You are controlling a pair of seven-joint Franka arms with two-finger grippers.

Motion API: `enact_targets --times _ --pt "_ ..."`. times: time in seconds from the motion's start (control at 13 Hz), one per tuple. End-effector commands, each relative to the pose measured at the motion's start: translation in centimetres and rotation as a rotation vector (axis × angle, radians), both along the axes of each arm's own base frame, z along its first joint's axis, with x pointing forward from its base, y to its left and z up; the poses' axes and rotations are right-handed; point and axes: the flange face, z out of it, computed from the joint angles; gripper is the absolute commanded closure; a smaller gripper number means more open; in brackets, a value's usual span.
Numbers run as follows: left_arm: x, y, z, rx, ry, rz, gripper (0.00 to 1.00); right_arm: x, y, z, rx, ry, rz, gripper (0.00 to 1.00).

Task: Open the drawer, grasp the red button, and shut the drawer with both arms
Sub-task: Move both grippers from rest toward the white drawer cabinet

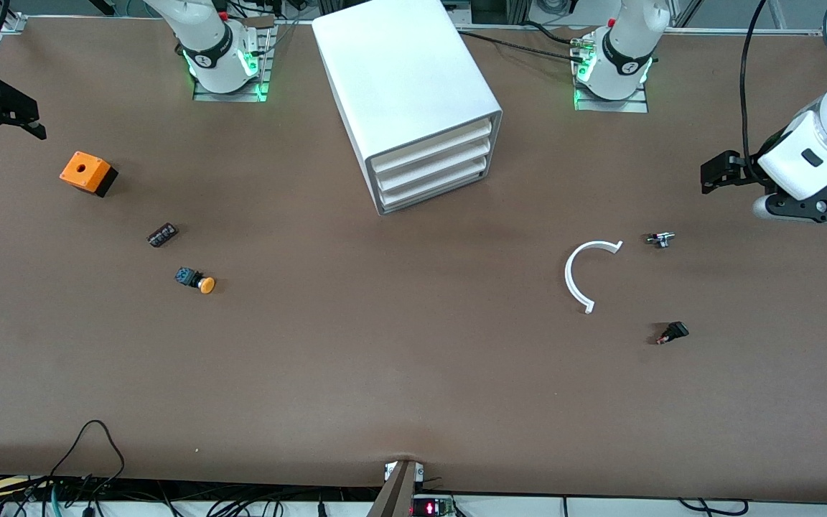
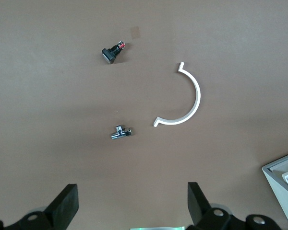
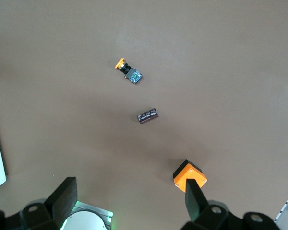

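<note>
white drawer cabinet (image 1: 406, 93), orange box (image 1: 85, 172), brown table (image 1: 385, 359), possibly chrome-coloured small fitting (image 1: 660, 239)

Bright even overhead light, soft short shadows, pics sharp.

The table (image 1: 385, 373) carries a matt brown covering, smooth and without sheen. The drawer cabinet (image 1: 403, 79) looks like white plastic or painted metal with a satin, smooth top. The curved white bracket (image 1: 573, 276) appears to be matt plastic. The small fitting (image 2: 120, 133) beside it is shiny bare metal. The orange box (image 1: 83, 171) is smooth plastic on a black base. The black fingers (image 2: 67, 206) of the left gripper look like matt plastic.
</note>
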Motion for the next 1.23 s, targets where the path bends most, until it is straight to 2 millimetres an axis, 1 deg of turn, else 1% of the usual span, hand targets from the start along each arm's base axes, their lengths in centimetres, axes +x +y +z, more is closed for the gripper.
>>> enact_targets --times 0.0,0.31,0.69,0.92,1.0,1.15 --pt "0.3 -0.4 0.5 -0.013 0.004 0.004 0.0 0.0 0.4 0.5 0.002 0.001 0.0 0.0" --pt "0.2 -0.3 0.6 -0.013 0.002 0.005 0.0 0.1 0.4 0.6 0.001 -0.009 0.0 0.0" --pt "0.4 -0.8 0.3 -0.016 0.007 0.0 0.0 0.3 0.2 0.5 -0.002 -0.012 -0.003 0.0" --pt "0.5 -1.0 0.0 -0.018 0.015 -0.015 0.0 1.0 -0.4 -0.4 -0.001 0.002 -0.013 0.0" --pt "0.6 -1.7 -0.6 -0.017 0.035 -0.029 0.0 1.3 -0.6 -0.5 0.0 0.001 -0.018 0.0" --pt "0.5 -2.2 -0.9 -0.02 0.045 -0.037 0.0 2.2 -1.5 -1.5 0.001 0.018 -0.035 0.0"
